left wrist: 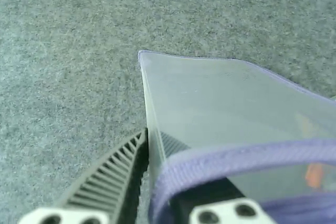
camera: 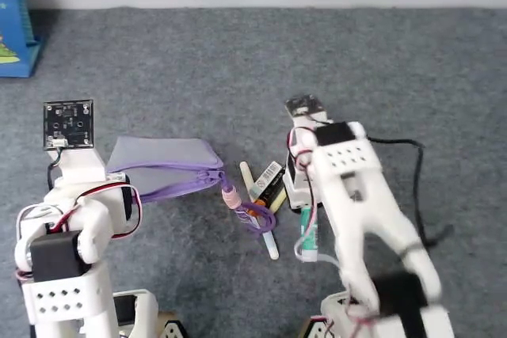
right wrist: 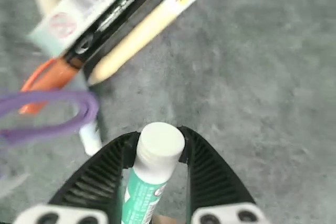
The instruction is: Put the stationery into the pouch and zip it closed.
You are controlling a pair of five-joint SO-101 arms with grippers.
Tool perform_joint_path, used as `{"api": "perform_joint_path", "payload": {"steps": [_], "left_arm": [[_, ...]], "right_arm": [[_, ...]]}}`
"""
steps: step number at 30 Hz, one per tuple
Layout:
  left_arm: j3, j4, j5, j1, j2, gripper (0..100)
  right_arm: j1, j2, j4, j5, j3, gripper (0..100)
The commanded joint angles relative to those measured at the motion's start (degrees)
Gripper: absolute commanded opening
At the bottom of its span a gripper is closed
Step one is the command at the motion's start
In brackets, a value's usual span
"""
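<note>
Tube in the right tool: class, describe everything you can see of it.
The tube is round, plastic by its look, with a teal-and-white printed body and a plain white cap, which is on. The right tool is shut on it, gripping at both sides of the cap. Its cap end points toward the pencil, apart from it and the purple loop, above grey carpet. Whether it touches the carpet cannot be told.
</note>
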Motion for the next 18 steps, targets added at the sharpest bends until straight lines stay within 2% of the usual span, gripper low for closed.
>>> {"api": "perform_joint_path", "payload": {"steps": [1,8,14,18], "left_arm": [[-0.92,-1.93,0.44,0.44,0.35,1],[-5.76,-0.88,0.53,0.62,0.79,1],[-7.96,0.44,0.79,6.42,0.79,1],[-7.60,0.35,0.79,7.03,0.79,1]], "right_arm": [[0.57,-12.79,3.30,0.18,-2.37,0.9],[0.31,-30.64,2.86,0.09,-2.46,0.8],[0.31,-42.42,-0.31,0.00,-2.46,0.8],[-2.59,-48.40,-1.98,-2.29,-2.37,0.8]]}}
